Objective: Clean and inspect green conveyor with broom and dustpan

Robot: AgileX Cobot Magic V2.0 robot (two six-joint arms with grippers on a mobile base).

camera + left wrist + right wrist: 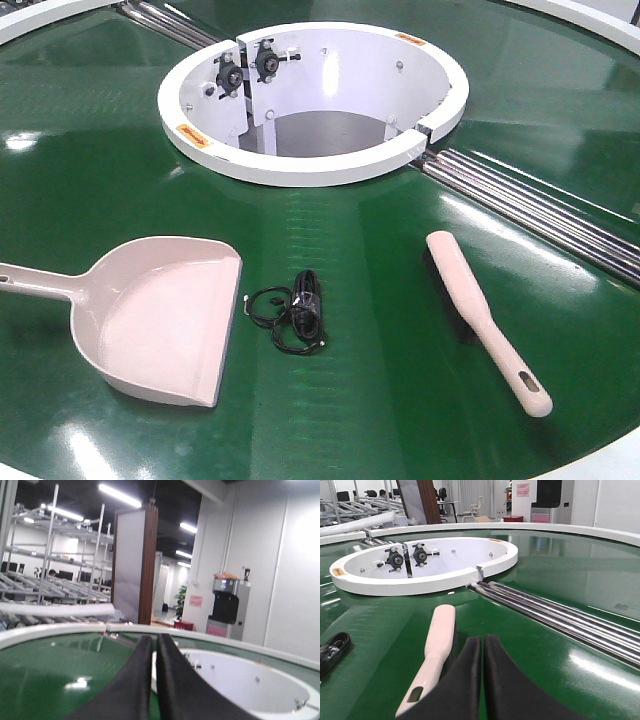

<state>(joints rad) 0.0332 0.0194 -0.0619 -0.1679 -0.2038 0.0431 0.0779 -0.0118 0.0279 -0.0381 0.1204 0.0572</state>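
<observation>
1. While my left pincer (154, 640) hangs over the green conveyor (380, 330), its two black fingers are pressed together with nothing between them.
2. My right pincer (482, 641) is likewise closed and empty, low over the belt.
3. The broom (487, 320) lies flat on the right part of the belt, with its brush end far and its slotted handle end near. From my right wrist it sits just left of my closed fingers, and I cannot tell whether it touches them.
4. The dustpan (160, 320) lies on the left, its mouth facing right and its handle running off the left edge.
5. Between the two, a coiled black cable (298, 312) rests on the belt, near the dustpan's mouth.
6. Farther back stands the white hub (300, 165), with chrome rollers (540, 205) running from it toward the right.
</observation>
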